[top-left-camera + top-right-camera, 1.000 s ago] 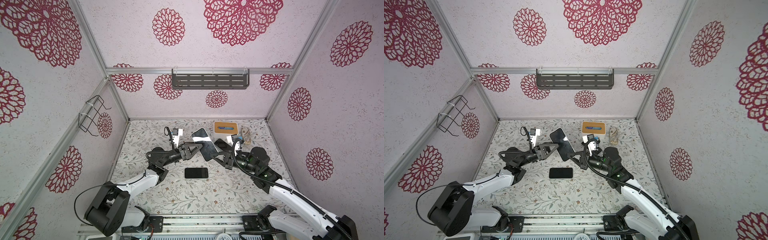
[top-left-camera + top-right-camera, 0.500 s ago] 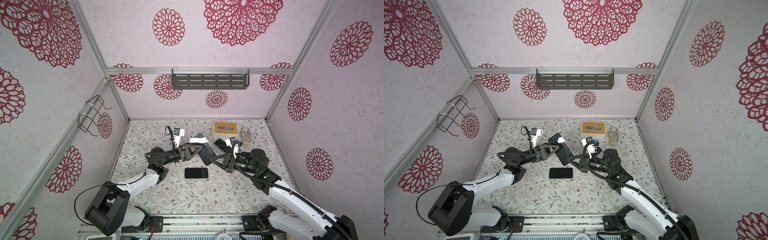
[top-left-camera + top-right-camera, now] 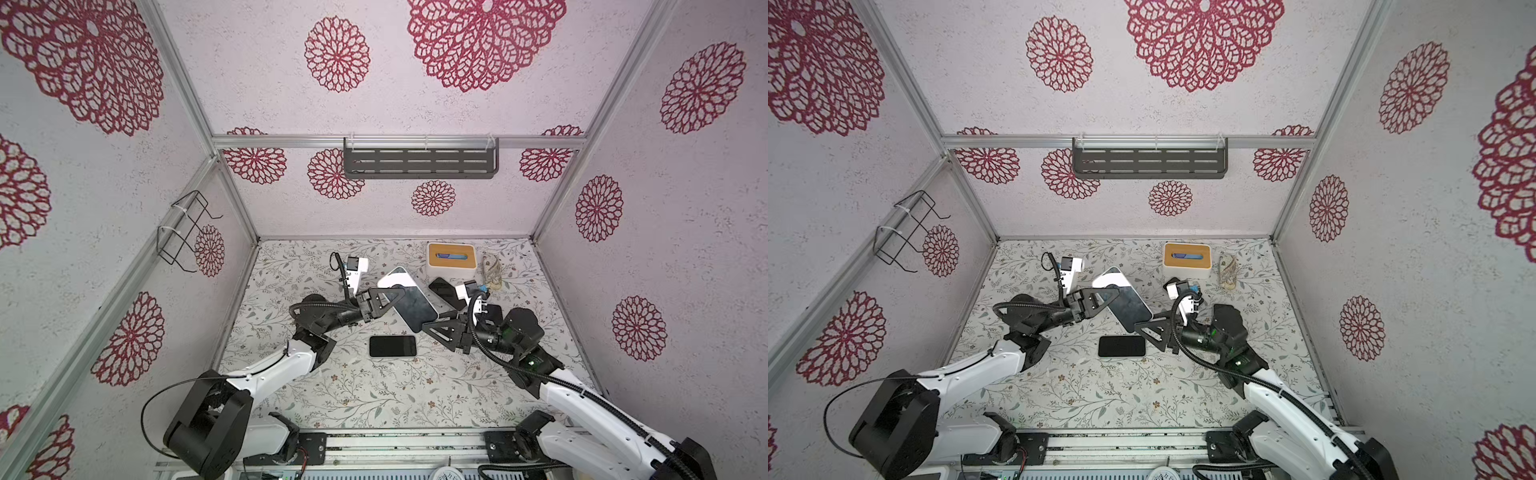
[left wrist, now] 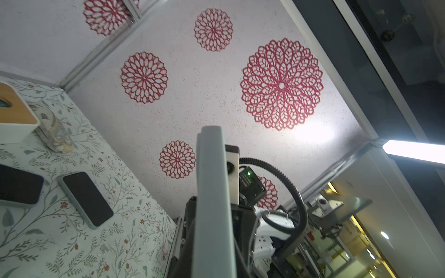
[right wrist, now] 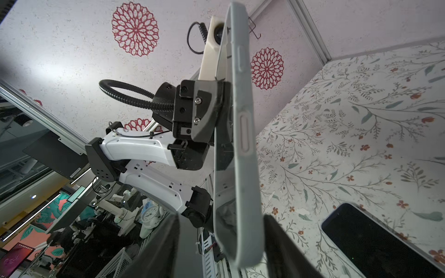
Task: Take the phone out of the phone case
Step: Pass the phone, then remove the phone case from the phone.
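- Left gripper (image 5: 221, 108) — clamped tight on a long edge of the phone case (image 5: 243, 156), holding it tilted in the air above the table (image 3: 374, 395)
- Phone (image 3: 415, 305) sits inside the case, dark screen showing
- Right gripper (image 5: 221, 223) — jaws parted, straddling the case's lower end

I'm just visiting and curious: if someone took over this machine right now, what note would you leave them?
Left gripper: jaws shut on the cased phone, held tilted above the table.
Right gripper: jaws open, straddling its near end, not gripping.
Done: cased phone lifted.
Left: the phone looks seated in its case; separate them.
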{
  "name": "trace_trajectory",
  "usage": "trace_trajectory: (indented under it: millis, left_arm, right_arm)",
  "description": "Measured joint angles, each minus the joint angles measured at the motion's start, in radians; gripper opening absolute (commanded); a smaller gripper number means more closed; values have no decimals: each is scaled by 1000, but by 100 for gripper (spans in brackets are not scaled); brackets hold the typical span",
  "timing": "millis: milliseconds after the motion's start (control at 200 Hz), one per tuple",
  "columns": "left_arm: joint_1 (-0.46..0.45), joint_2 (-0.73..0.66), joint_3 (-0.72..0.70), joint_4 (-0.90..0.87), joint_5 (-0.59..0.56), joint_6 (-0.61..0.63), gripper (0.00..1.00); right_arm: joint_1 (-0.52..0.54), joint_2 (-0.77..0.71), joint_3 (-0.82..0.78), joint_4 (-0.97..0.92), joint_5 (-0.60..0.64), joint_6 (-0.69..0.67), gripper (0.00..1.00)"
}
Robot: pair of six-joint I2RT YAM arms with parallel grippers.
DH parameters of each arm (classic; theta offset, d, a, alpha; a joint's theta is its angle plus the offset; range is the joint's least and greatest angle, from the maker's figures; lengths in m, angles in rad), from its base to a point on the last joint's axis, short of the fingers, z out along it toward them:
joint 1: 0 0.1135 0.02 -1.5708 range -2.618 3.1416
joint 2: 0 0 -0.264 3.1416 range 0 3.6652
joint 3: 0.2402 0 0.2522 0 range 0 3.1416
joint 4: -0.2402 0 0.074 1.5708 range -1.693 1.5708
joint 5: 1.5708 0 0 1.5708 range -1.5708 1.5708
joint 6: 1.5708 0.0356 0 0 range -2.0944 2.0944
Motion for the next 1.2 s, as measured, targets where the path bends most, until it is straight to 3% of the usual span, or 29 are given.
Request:
trace_trajectory:
  millis: [135,285,581,796,1201]
  left_arm:
    - [-39,-130,-34,-90,-225,16,0]
    - [-149,-249,-44,-147,-459,74,0]
    - [-282,-248,-65,-130,-740,111,0]
    - [-307,-236,-76,-131,-829,97,0]
    - [-325,-224,-78,-124,-849,69,0]
  right_arm:
    - [28,-23,-82,118,67,13,79]
    - [109,-29,-128,219,175,10,78]
    - [213,27,-145,439,322,13,57]
    - [222,45,-148,509,360,18,46]
    - [222,64,-146,524,391,35,38]
